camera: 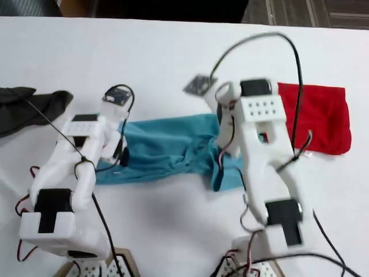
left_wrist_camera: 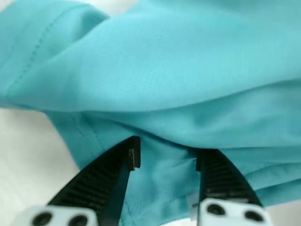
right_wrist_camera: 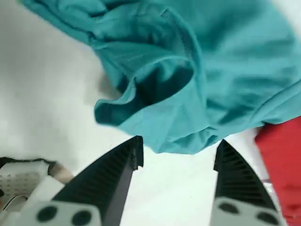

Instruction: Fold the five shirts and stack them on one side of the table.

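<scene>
Teal shirt (camera: 167, 147) lies crumpled on the table (camera: 173, 57), its long axis running from arm to arm. The left gripper (left_wrist_camera: 167, 150) is open, fingers astride cloth at one end; the right gripper (right_wrist_camera: 178, 142), spread wide and empty, hangs just off the opposite end. A red shirt (camera: 323, 118) lies just beyond that end and a dark shirt (camera: 29, 107) well past the other, neither in the way.

light: bright, even | shadows: soft, faint on table (camera: 173, 219) | glare: mild, white surface washed pale
</scene>
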Robot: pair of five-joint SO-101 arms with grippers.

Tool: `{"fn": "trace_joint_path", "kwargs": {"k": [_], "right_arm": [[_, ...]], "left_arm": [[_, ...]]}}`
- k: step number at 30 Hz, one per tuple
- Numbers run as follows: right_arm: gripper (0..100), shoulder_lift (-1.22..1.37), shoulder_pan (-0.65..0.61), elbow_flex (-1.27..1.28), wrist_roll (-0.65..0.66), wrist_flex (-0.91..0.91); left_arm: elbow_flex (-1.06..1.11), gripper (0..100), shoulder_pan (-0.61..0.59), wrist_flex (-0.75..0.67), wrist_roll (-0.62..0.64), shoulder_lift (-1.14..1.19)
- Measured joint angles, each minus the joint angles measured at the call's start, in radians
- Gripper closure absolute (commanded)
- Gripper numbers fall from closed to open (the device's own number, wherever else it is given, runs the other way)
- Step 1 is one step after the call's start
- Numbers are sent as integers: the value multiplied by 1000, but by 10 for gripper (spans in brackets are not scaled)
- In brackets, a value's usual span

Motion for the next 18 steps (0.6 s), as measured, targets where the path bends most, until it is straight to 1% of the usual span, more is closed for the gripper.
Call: {"fn": "trace_joint_path", "kwargs": {"k": [4, 8, 13, 18], "right_arm": [[752, -98, -2, 183, 28, -5], [752, -117, -2, 301, 43, -49], [753, -118, -2, 399, 44, -184], [762, -118, -2, 433, 44, -310]], "left_arm": [[0, 790, 9, 0, 0, 0], [0, 790, 9, 0, 0, 0], [0, 790, 9, 0, 0, 0], [0, 790, 9, 0, 0, 0]]}}
